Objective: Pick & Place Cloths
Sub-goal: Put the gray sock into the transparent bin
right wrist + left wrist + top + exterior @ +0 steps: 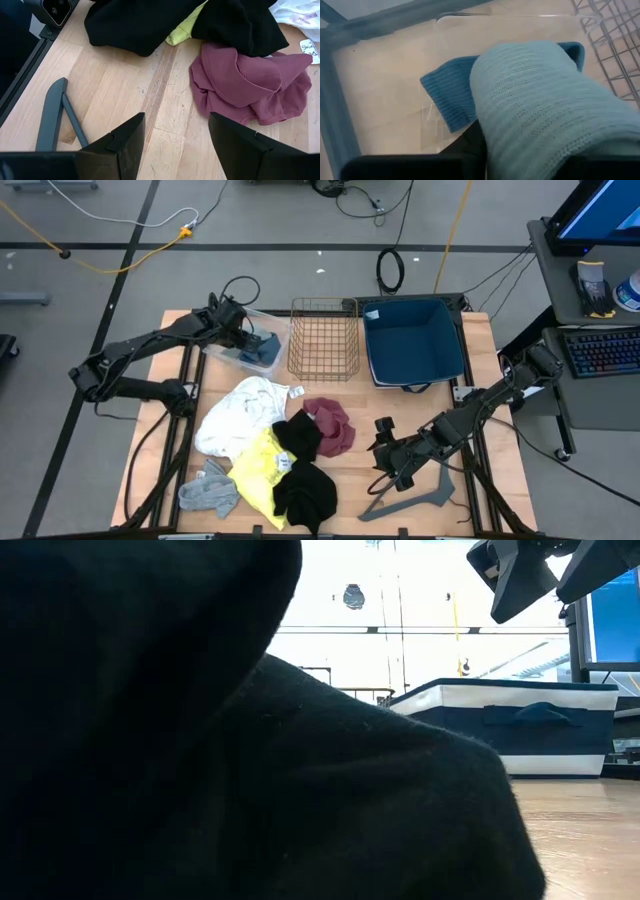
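The teal-blue cloth (265,350) sits in a clear plastic bin (225,352) at the table's far left. My left gripper (248,338) reaches into that bin, and the cloth (545,110) bulges over its fingers. The other cloths lie in a pile at the near left: white (240,415), yellow (262,470), two black (300,435) (305,495), maroon (335,425) and grey (208,492). My right gripper (177,125) hangs open above bare table just right of the maroon cloth (250,85), touching nothing. My left gripper is shut on the teal-blue cloth, whose bunched upper part (530,100) covers the fingers and hides the place of contact. The gripper comes slanting down into the bin. The cloth's lower end (447,97) lies flat on the bin's floor.
A wire basket (323,338) and a blue fabric bin (413,340) stand along the far edge, right of the clear bin. A grey clothes hanger (415,498) lies on the near right of the table, below my right gripper. A black cloth (200,740) fills most of the low view.
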Controlling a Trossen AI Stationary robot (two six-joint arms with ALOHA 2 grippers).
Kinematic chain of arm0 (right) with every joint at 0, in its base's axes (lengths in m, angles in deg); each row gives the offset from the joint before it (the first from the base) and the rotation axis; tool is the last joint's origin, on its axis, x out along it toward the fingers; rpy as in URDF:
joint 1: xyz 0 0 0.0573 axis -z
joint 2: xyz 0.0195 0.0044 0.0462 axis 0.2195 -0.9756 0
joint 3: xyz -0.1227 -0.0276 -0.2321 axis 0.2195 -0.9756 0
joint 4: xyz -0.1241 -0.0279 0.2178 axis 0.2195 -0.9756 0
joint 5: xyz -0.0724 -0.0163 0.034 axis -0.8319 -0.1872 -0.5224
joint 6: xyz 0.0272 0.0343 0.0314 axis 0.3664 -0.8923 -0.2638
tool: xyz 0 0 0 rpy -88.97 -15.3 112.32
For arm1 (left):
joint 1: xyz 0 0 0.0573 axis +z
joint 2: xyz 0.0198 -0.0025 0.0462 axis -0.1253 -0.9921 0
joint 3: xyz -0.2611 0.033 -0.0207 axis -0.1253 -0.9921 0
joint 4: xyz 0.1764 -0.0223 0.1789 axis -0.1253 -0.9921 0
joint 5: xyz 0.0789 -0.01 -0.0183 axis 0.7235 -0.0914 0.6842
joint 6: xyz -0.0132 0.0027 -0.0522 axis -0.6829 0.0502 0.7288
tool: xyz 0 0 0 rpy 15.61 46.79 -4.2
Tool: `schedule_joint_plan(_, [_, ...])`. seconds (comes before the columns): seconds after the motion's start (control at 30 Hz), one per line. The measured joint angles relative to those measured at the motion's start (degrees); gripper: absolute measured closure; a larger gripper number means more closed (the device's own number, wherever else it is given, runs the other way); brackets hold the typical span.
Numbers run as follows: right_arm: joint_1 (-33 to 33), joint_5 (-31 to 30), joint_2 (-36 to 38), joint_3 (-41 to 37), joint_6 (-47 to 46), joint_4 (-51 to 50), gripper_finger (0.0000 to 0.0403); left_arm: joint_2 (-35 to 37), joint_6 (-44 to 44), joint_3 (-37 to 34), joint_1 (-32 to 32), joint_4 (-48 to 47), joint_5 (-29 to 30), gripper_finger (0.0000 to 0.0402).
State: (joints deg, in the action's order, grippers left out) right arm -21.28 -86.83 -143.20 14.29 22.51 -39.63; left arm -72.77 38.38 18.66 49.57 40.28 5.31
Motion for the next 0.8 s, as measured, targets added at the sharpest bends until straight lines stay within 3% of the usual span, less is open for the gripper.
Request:
schedule_joint_plan(0.47, [0.00,0.02,0.00,0.00,-0.01,0.00,0.0193,0.38,-0.90,0.00,0.00,0.22,-2.14,0.0146])
schedule_joint_plan(0.63, [0.00,0.04,0.00,0.00,0.00,0.00,0.0193,3.24,-2.83,0.00,0.00,1.62,-6.66,0.0114])
schedule_joint_plan(0.8, [0.00,0.13,0.00,0.00,0.00,0.02,0.0193,8.80,-3.44,0.00,0.00,2.05,-7.09,0.0104])
